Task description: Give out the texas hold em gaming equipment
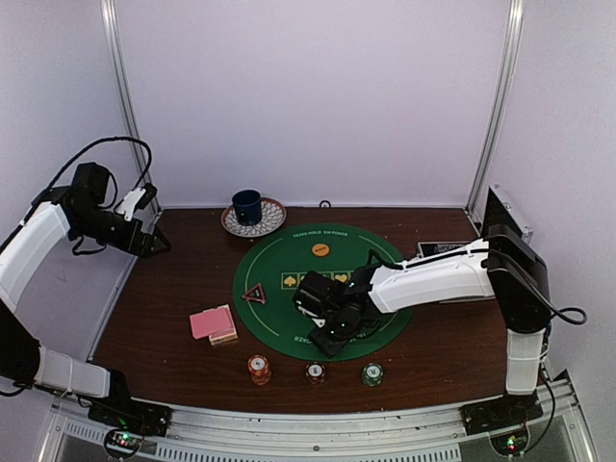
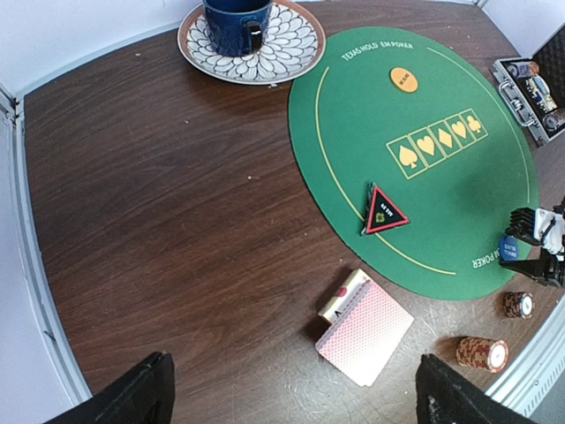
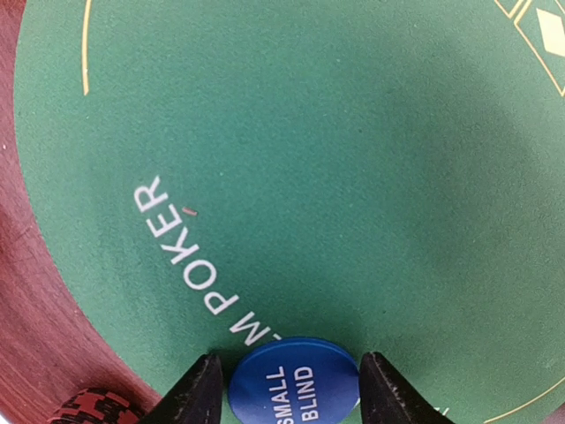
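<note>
A blue "SMALL BLIND" disc [image 3: 294, 386] lies on the green felt mat [image 3: 335, 159] near its front edge. My right gripper [image 3: 290, 362] straddles it, jaws open with a thin gap on each side. On the mat are also a yellow disc [image 1: 320, 249] and a red-edged black triangle marker [image 1: 254, 295]. A pink-backed deck of cards [image 1: 213, 323] rests on the wood left of the mat. Orange [image 1: 259, 369], dark red-brown [image 1: 315, 372] and green [image 1: 372, 374] chip stacks stand in front. My left gripper [image 1: 159, 241] hovers open at the far left, holding nothing.
A blue cup [image 1: 247, 205] on a patterned saucer [image 1: 272, 221] stands behind the mat. A black metal-edged case [image 2: 530, 84] with chips sits at the right rear. A red-striped chip stack [image 3: 97, 408] lies just left of my right fingers.
</note>
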Available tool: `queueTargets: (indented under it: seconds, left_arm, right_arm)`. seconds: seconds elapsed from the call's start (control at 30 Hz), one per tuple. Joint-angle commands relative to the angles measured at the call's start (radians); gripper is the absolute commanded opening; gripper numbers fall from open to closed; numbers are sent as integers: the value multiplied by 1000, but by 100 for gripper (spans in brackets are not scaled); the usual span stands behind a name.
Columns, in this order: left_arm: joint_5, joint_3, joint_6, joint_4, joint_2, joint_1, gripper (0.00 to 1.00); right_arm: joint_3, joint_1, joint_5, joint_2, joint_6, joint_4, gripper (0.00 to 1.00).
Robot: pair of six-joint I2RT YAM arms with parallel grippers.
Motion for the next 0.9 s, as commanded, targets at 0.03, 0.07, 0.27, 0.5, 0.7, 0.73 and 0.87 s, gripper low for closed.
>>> queueTargets:
  seconds: [0.03, 0.07, 0.27, 0.5, 0.7, 0.73, 0.87]
  left_arm:
    - [16, 32, 8, -2, -8, 6, 97]
    - [17, 32, 8, -3, -7, 7, 98]
    - [18, 36, 9, -4, -6, 6, 98]
    - [19, 38, 14, -10, -5, 6, 98]
    - [27, 40, 18, -15, -3, 5, 98]
    - [26, 42, 17, -18, -1, 5, 97]
    - [29, 43, 18, -20, -2, 5, 97]
  right_arm:
    - [-62, 2, 91, -7, 16, -8, 52]
    - [-72, 1, 98, -13, 18, -8, 51]
    - [-132, -27, 113, -54, 39, -2, 46]
    - [-211, -82, 128, -125, 52, -8, 41]
    - [-283, -146, 134, -189, 50, -17, 40]
    - [-292, -155, 134, -197, 48, -17, 41]
    - [-316, -193, 125, -219, 45, -16, 40]
